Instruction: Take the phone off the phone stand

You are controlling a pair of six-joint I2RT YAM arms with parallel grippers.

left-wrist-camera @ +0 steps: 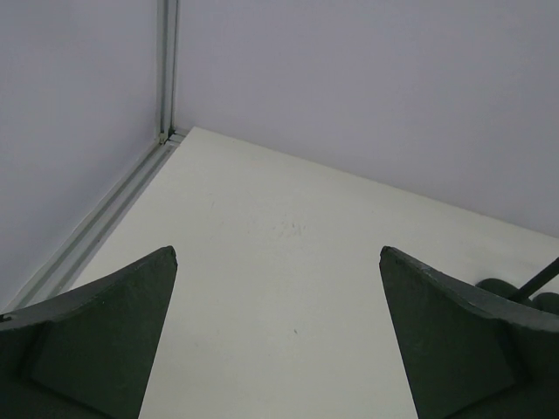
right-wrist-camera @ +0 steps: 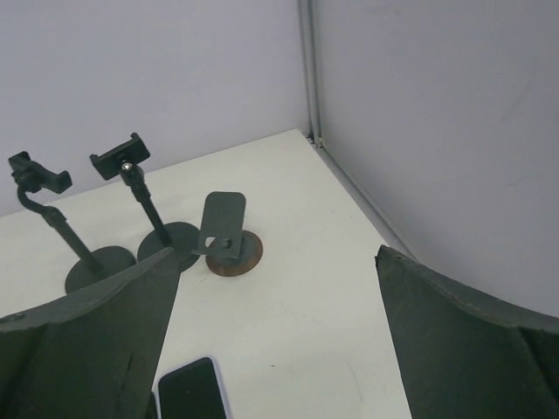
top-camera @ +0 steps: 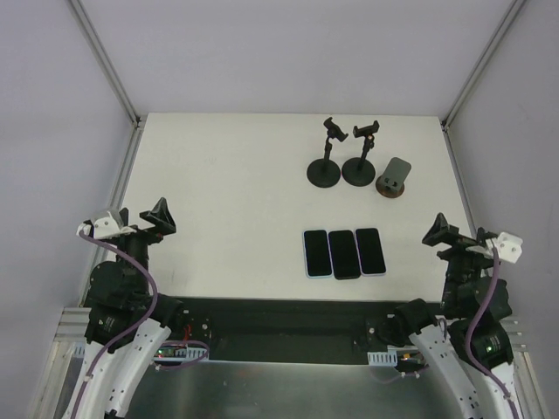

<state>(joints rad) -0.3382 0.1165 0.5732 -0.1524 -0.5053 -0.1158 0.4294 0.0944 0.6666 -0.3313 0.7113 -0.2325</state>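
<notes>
Three phones lie flat side by side on the white table, screens dark: left [top-camera: 316, 253], middle [top-camera: 344, 254], right [top-camera: 370, 250]. One phone corner shows in the right wrist view [right-wrist-camera: 192, 390]. Three stands at the back right hold nothing: two clamp stands on round bases [top-camera: 325, 155] [top-camera: 362, 153] and a grey plate stand [top-camera: 395, 176], also in the right wrist view [right-wrist-camera: 222, 229]. My left gripper [top-camera: 140, 220] is open and empty at the near left. My right gripper [top-camera: 454, 236] is open and empty at the near right.
Grey enclosure walls with aluminium rails [top-camera: 122, 179] border the table on left, back and right. A black bar [top-camera: 279, 319] runs along the near edge between the arm bases.
</notes>
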